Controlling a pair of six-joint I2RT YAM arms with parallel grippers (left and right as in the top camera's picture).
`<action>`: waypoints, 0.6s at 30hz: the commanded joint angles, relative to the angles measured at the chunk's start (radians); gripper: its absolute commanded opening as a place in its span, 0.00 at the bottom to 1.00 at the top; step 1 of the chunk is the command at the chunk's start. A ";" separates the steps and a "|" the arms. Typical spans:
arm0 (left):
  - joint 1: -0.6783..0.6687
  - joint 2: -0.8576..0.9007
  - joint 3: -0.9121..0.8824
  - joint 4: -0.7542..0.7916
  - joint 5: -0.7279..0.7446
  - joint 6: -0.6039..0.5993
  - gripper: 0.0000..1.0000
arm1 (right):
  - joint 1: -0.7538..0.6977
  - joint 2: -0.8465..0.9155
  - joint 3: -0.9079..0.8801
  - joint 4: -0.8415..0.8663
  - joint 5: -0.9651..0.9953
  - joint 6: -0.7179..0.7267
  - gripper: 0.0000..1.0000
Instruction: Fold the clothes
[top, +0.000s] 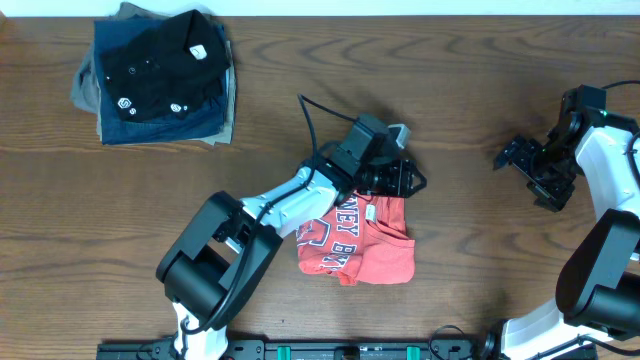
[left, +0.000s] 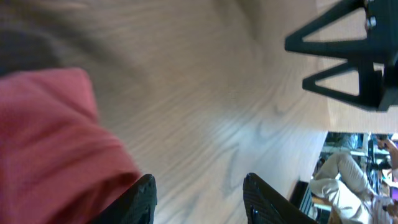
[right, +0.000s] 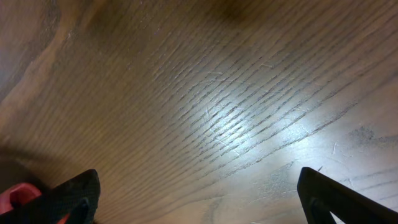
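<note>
The red-orange T-shirt (top: 360, 242) lies folded into a small bundle at the table's middle front, white lettering showing on its left half. My left gripper (top: 402, 178) is open and empty, just above the shirt's top edge. In the left wrist view the shirt (left: 53, 149) fills the left side and its edge meets the left finger; bare wood lies between the fingertips (left: 200, 190). My right gripper (top: 528, 168) is open and empty at the far right, well apart from the shirt. The right wrist view shows only bare wood between its fingers (right: 199, 193).
A stack of folded garments stands at the back left: a black shirt with small white logos (top: 160, 58) on top of blue (top: 165, 125) and khaki (top: 88, 88) pieces. The right gripper also shows in the left wrist view (left: 348, 53).
</note>
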 joint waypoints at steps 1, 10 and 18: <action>-0.046 -0.019 0.018 0.001 0.012 0.001 0.47 | -0.003 -0.006 0.012 0.000 0.003 -0.012 0.99; -0.059 -0.188 0.019 -0.026 0.153 0.003 0.47 | -0.003 -0.006 0.012 0.000 0.003 -0.012 0.99; 0.067 -0.301 0.019 -0.497 -0.253 0.005 0.47 | -0.003 -0.006 0.012 0.000 0.003 -0.012 0.99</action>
